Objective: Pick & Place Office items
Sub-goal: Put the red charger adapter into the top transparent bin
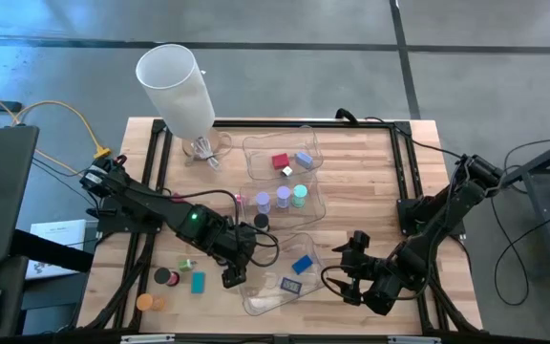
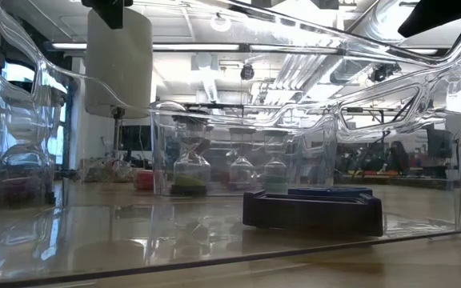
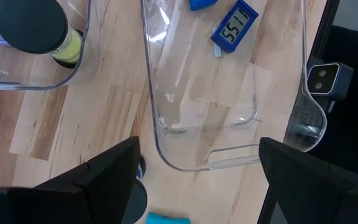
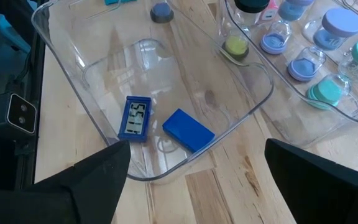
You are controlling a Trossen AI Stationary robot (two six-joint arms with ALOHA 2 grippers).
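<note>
**Both pincers open beside the near tray**

The wooden desk (image 1: 370, 191) carries a big white cylinder shade (image 1: 176, 86) at its far left. Three clear trays lie at the middle: the far tray (image 1: 311, 143), the middle tray and the near tray (image 1: 315, 250).

The left arm reaches in from the left, and the left pincer (image 1: 234, 277) hangs just beside the near tray's left edge, its fingers spread wide and holding nothing. The right arm comes from the right, and the right pincer (image 1: 349, 270) hovers just beside that tray's right side, fingers likewise wide apart and empty.

In the near tray lie a blue block (image 4: 188, 130) and a small blue digital clock (image 4: 135, 117), close together but apart. The far tray holds a red block (image 1: 281, 161) and a pale blue block (image 1: 304, 159), the middle tray two lilac cylinders (image 1: 264, 201) and a teal cylinder (image 1: 299, 193).

On the bare desk left of the near tray sit a black cylinder (image 1: 163, 276), a flat teal rectangle (image 1: 198, 282) and an orange cylinder (image 1: 145, 302).
</note>
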